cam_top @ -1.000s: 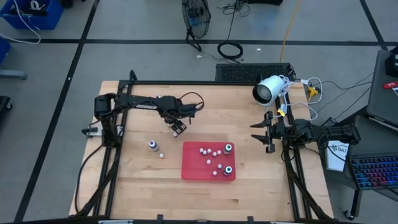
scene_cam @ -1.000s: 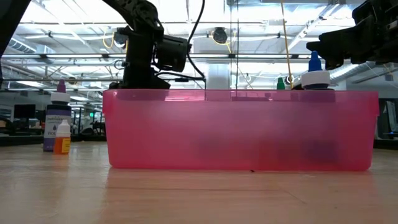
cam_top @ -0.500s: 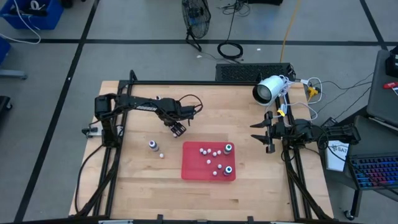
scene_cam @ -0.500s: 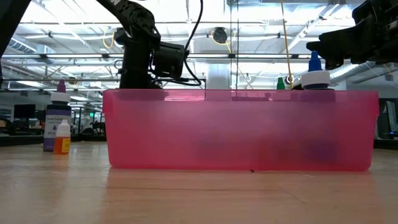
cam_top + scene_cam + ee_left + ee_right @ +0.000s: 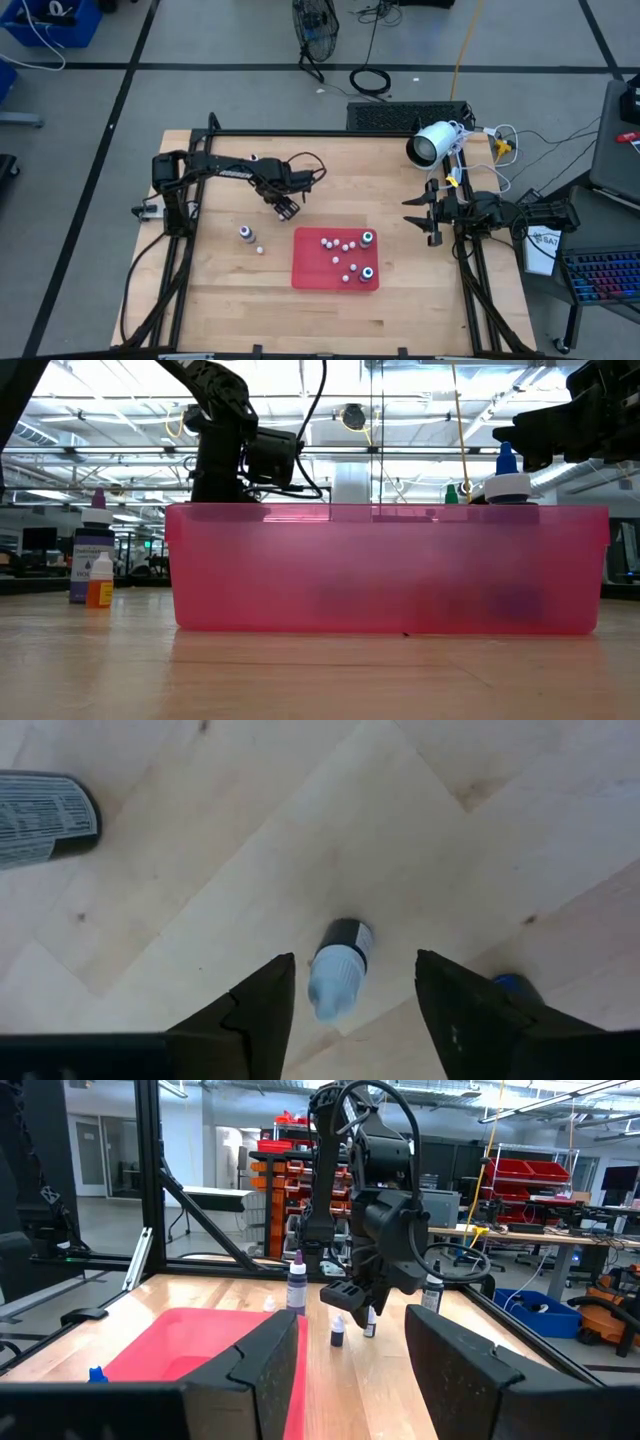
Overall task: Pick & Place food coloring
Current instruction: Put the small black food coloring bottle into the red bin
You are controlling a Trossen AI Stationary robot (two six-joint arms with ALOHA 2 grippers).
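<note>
My left gripper (image 5: pixel 287 207) hangs open over the table, just off the far left corner of the red tray (image 5: pixel 310 270). In the left wrist view its fingers (image 5: pixel 250 1010) stand on either side of a small upright bottle (image 5: pixel 338 970) with a dark label and a pale blue cap, without touching it. A second small bottle's blue cap (image 5: pixel 515 986) shows beside it. A dark bottle (image 5: pixel 245 233) and a tiny whitish one (image 5: pixel 259 249) stand left of the tray. Several bottles (image 5: pixel 345 250) are in the tray. My right gripper (image 5: pixel 425 215) waits open at the table's right edge.
The tray's pink wall (image 5: pixel 390 570) fills the low view, with a blue-capped bottle (image 5: pixel 507 472) showing above its rim. A tall purple-capped bottle (image 5: pixel 92 555) and a small orange one (image 5: pixel 99 588) stand to its left. A white camera (image 5: pixel 432 145) sits at the far right corner.
My left gripper has come down a little toward the small bottles and shifted slightly toward the table's left, staying open. The bottles and the tray have kept their places.
</note>
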